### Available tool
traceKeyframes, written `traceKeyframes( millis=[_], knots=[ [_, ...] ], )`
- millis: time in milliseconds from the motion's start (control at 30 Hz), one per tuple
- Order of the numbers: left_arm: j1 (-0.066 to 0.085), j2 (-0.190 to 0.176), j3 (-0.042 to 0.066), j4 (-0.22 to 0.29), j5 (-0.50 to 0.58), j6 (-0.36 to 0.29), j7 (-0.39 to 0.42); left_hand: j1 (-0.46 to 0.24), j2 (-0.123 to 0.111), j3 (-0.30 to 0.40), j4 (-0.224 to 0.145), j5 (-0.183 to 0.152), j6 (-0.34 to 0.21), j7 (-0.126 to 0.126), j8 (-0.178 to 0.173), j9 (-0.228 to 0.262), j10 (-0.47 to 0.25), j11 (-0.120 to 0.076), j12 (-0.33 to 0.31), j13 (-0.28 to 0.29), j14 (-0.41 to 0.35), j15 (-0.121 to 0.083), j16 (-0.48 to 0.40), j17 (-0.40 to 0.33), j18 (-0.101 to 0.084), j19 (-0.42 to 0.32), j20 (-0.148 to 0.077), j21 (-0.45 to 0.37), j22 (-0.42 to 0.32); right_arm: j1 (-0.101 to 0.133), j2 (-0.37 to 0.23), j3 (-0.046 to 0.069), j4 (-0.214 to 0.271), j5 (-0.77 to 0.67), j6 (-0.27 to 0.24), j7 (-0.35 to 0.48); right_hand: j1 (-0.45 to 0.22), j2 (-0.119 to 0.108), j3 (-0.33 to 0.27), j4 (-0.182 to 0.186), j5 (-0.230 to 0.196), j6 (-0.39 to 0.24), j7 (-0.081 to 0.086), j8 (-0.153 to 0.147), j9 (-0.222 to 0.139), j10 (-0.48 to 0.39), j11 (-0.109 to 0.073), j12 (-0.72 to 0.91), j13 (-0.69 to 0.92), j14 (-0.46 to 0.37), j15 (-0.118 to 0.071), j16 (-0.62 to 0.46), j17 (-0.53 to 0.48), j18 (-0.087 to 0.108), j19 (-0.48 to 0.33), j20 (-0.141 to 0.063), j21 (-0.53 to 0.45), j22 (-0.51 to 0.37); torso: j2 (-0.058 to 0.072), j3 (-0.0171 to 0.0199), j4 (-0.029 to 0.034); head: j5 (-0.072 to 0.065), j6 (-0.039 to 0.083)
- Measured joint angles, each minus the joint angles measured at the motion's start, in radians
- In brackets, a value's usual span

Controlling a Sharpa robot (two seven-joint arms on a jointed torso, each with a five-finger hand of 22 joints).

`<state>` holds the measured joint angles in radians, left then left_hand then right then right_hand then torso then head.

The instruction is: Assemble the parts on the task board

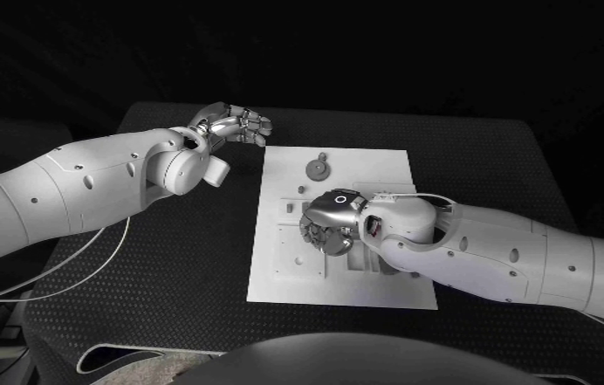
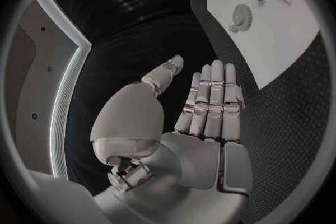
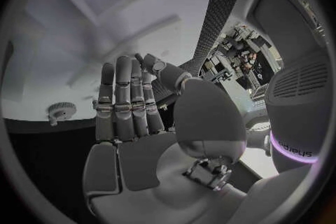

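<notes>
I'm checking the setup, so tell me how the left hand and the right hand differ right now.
The left hand hovers over the black table off the task board's far left corner, while the right hand sits over the board's middle. Both hold nothing; the wrist views show each with straight fingers and an empty palm.

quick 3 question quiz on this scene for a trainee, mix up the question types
1. True or false: the left hand is over the task board.
2. Which hand is over the board? A) left B) right C) both
3. Fill in: the gear-shaped part lies near the board's ____ edge, as seen from the robot.

Key:
1. False; it is off the board, above the black table.
2. B; the right hand is over the board's middle.
3. Far.
</notes>
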<state>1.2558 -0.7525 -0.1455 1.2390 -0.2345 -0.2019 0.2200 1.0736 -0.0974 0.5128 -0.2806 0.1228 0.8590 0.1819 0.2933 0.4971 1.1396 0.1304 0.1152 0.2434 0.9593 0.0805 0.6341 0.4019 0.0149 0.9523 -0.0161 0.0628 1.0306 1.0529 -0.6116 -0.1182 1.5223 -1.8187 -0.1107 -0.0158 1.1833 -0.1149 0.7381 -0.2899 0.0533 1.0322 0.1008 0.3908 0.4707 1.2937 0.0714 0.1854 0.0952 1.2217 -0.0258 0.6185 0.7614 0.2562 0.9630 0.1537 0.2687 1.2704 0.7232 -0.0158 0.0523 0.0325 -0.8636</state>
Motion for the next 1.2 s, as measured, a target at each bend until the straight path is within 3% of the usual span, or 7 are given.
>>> traceKeyframes(
  millis=[1200],
  knots=[
    [0.0,-0.002,0.0,0.0,0.0,0.003,-0.001,0.0,0.0,0.0,0.0,0.0,0.0,0.0,0.0,-0.001,0.0,0.0,0.0,0.0,0.0,0.0,-0.004,0.004,0.0,0.0,0.0,0.0,-0.003,0.0,0.001,0.001,-0.03,-0.004,0.003,0.004,0.0,0.0,-0.003,-0.003,0.0,-0.001,0.005,-0.001,0.0,0.0,0.0,-0.004,0.0,0.0,0.0,0.0,0.004,0.0,0.0,0.0,0.0,0.004,0.0,0.0,-0.0005,-0.004,-0.005]
  ],
)
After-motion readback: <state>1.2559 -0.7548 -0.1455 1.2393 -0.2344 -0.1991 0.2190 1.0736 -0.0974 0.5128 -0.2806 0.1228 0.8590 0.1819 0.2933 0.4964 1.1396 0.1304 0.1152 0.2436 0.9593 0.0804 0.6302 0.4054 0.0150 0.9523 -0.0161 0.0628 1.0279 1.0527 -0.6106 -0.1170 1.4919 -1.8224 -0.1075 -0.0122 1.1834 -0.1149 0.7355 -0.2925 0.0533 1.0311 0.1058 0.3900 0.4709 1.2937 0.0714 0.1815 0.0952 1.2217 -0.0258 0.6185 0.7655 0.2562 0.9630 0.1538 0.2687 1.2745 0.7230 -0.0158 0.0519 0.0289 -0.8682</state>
